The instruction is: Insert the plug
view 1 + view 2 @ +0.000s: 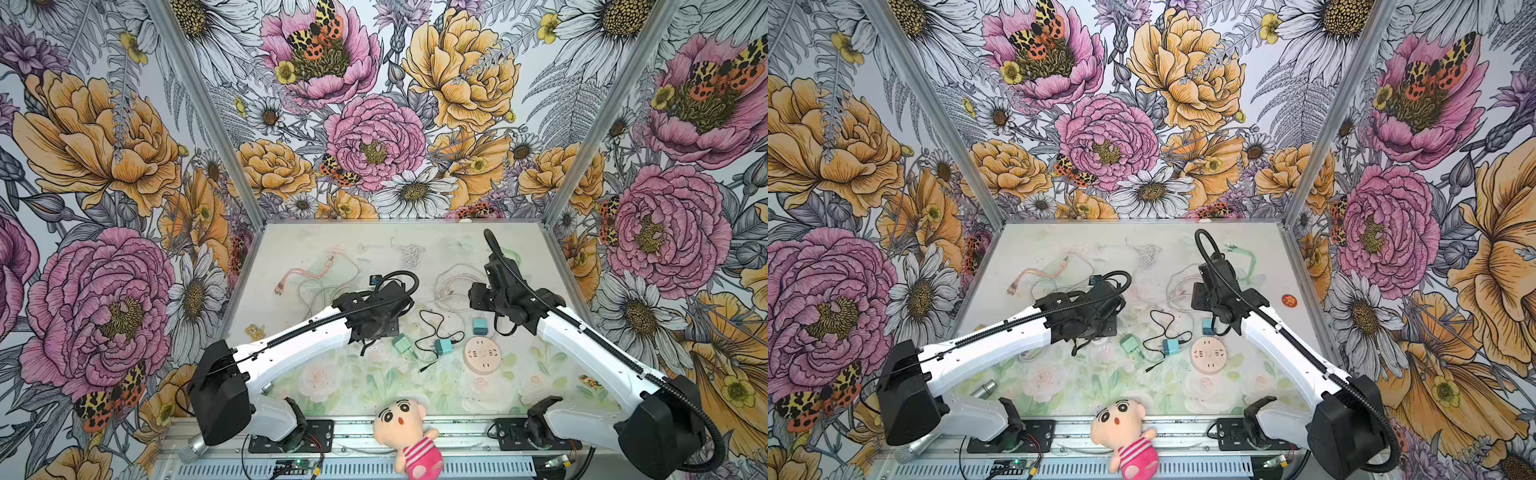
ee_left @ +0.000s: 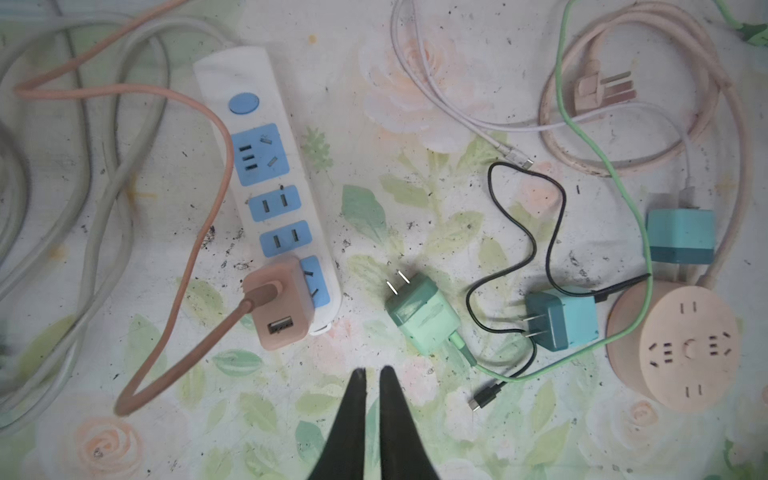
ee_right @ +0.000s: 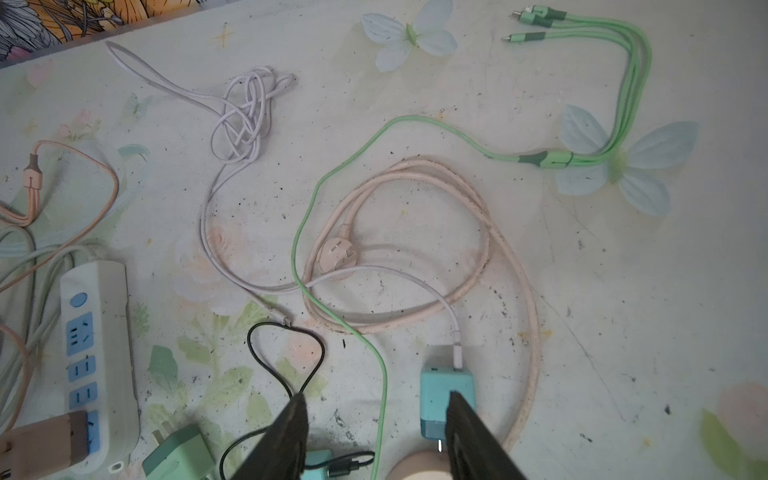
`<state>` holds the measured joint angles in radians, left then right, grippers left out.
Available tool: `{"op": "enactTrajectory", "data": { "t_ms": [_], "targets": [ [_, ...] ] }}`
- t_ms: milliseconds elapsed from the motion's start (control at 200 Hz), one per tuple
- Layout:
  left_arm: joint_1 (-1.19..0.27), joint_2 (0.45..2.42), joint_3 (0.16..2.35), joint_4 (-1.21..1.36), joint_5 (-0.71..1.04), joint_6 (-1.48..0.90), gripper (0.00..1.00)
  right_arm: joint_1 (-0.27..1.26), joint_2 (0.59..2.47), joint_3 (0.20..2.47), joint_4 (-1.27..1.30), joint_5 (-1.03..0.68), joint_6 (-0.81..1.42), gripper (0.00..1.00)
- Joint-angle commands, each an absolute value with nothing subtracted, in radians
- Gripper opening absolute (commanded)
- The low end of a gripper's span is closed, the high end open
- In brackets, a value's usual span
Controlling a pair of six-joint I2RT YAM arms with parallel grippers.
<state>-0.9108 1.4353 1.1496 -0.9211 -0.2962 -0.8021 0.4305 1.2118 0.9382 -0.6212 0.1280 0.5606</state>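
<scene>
Terracotta-pink adapter [image 2: 280,301] is shown seated in the end outlet of the white power strip [image 2: 232,70]. Its prongs are hidden, so insertion is judged complete or nearly so. The left gripper [image 2: 372,374] is held just clear of it, jaws almost together and empty, a pose suited to a final press or to withdrawal. The right gripper [image 3: 375,395] is parked over the cables, jaws moderately spread on nothing, near a teal adapter [image 3: 440,382]. A mint adapter [image 2: 419,311] is seen lying on its side, prongs exposed, unplugged.

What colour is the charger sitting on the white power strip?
Peach-pink square charger, clearest in the left wrist view.
</scene>
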Motion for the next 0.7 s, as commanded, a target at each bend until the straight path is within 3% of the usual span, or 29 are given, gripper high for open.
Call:
{"op": "enactTrajectory", "data": {
  "t_ms": [0, 245, 696],
  "targets": [
    [-0.917, 1.544, 1.202, -0.923, -0.324, -0.773, 0.12, 0.429, 1.196, 0.948, -0.601, 0.122, 0.577, 0.55],
    [-0.897, 1.775, 1.329, -0.919, -0.356, -0.744, 0.11, 0.427, 1.202, 0.945, -0.600, 0.129, 0.566, 0.55],
    [-0.843, 1.898, 1.264, -0.863, -0.301, -0.712, 0.10, 0.427, 1.243, 0.946, -0.592, 0.118, 0.561, 0.55]
  ]
}}
